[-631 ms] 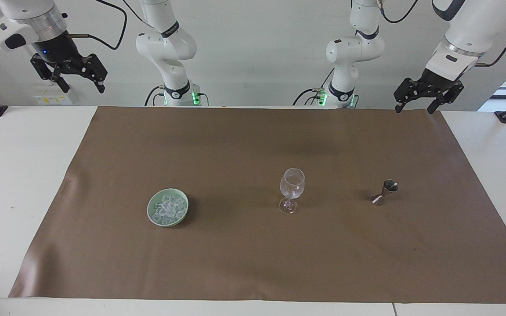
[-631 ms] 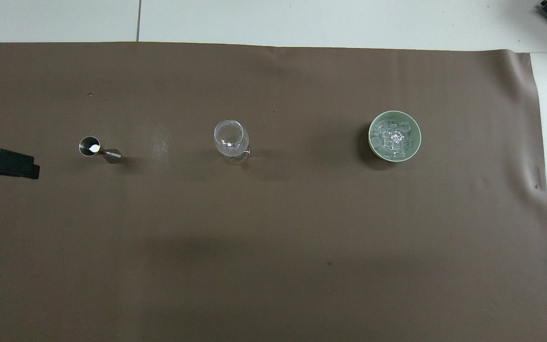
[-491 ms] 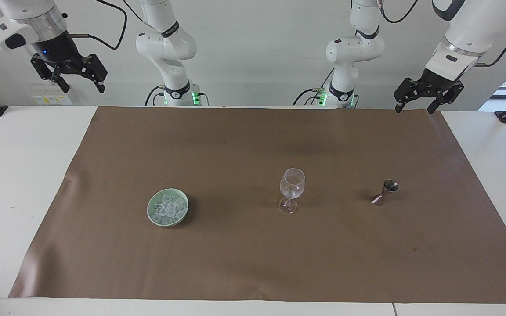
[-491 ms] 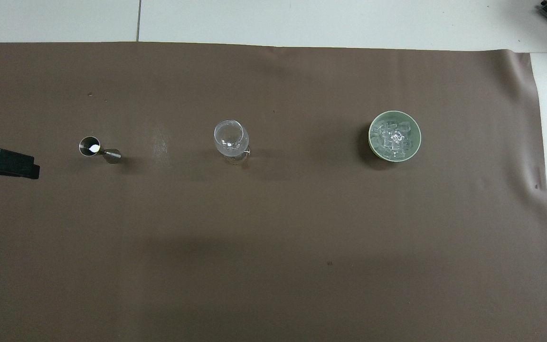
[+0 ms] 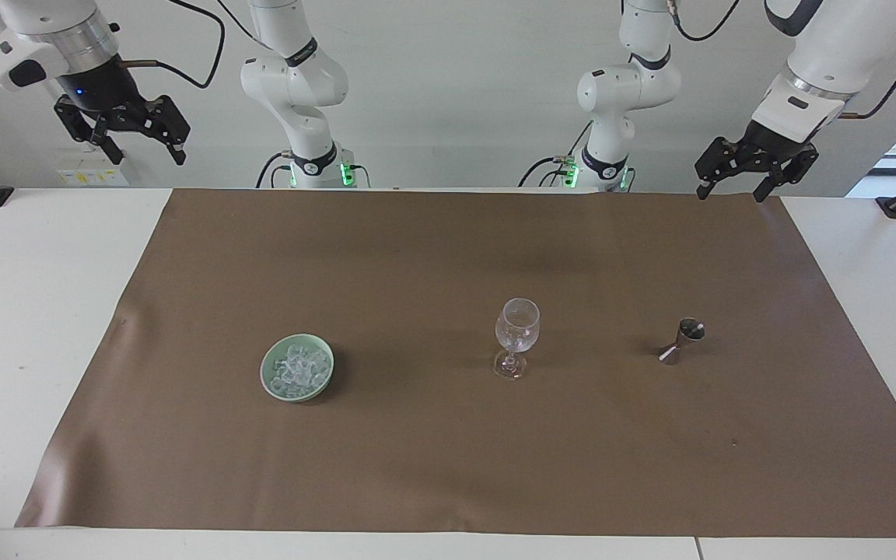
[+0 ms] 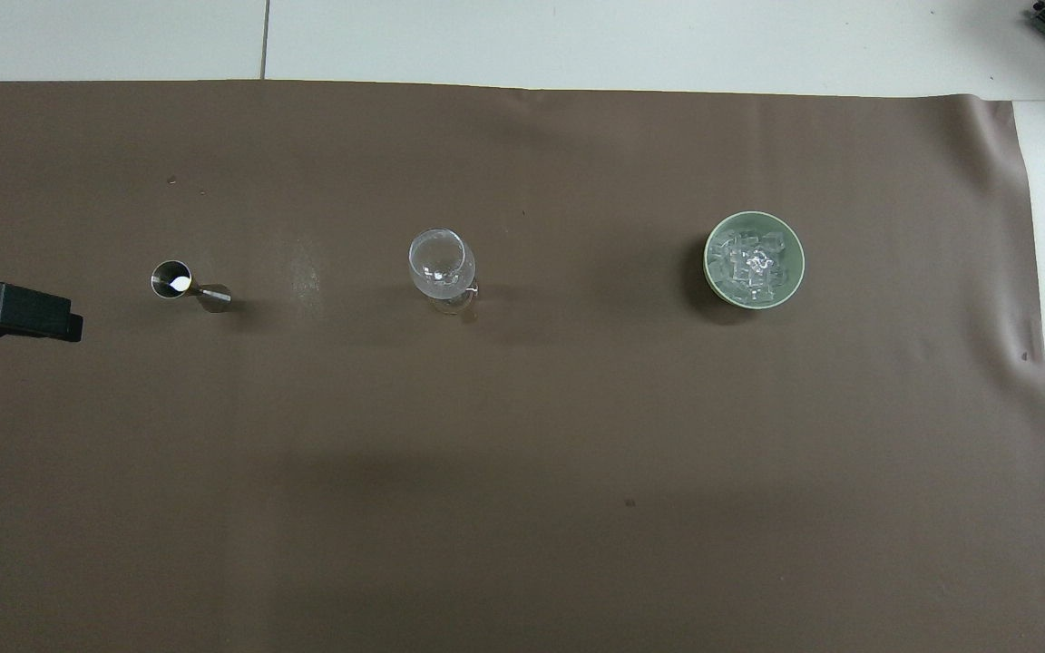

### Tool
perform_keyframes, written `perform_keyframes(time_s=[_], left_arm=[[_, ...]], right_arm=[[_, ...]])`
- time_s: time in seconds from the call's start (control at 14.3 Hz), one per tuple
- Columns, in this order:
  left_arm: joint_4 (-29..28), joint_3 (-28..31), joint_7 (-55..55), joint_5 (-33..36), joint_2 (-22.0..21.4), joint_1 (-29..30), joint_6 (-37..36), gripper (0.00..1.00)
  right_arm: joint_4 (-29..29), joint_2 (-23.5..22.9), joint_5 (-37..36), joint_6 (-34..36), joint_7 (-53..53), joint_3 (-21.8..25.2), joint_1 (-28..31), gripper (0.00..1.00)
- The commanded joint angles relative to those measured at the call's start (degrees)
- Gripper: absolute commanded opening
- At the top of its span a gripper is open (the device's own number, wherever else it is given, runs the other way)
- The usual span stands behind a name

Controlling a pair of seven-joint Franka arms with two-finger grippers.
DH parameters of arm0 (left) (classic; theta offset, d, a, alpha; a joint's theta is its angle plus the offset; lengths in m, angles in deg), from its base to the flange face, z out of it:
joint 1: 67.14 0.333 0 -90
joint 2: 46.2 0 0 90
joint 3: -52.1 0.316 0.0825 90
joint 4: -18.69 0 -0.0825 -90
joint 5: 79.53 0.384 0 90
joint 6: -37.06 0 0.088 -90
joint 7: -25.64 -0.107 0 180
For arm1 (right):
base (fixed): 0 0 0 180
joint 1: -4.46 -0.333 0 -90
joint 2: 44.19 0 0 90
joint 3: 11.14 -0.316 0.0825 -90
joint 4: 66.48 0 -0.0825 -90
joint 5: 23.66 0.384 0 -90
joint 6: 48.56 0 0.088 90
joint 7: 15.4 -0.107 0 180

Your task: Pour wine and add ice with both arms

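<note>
Stemmed glass (image 5: 516, 336), upright, mid-mat (image 5: 448, 467). Ice (image 5: 298, 367) heaped in green bowl (image 5: 267, 375), toward the right arm's end from the glass. Metal jigger (image 5: 681, 340), toward the left arm's end. Left gripper (image 5: 730, 187) and right gripper (image 5: 145, 154) raised, fingers spread, empty.

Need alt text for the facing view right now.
A stemmed glass stands mid-mat between a green bowl of ice and a metal jigger. Both end effectors, left and right, hang open, empty, raised near the robots.
</note>
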Motion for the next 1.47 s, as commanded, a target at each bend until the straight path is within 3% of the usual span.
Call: perform_keyframes(time_s=[0.0, 0.63, 1.05, 1.4], left_arm=[[-0.1, 0.6, -0.1, -1.4, -0.8, 0.0, -1.4, 1.0], [-0.9, 1.1, 1.0, -1.4, -1.8, 0.3, -1.8, 1.0], [-2.5, 1.2, 19.2, -1.8, -2.6, 0.3, -1.4, 1.0], [-2.7, 1.2, 27.6, -3.9, -2.5, 1.8, -1.0, 1.0]], right_arm=[[-1.8, 1.5, 0.7, -0.6, -0.7, -0.2, 0.3, 1.0], [-1.8, 1.4, 0.7, -0.6, -0.7, -0.2, 0.3, 1.0], [-1.8, 1.4, 0.7, -0.6, -0.7, -0.2, 0.2, 1.0], [-1.8, 1.5, 0.7, -0.6, -0.7, -0.2, 0.3, 1.0]])
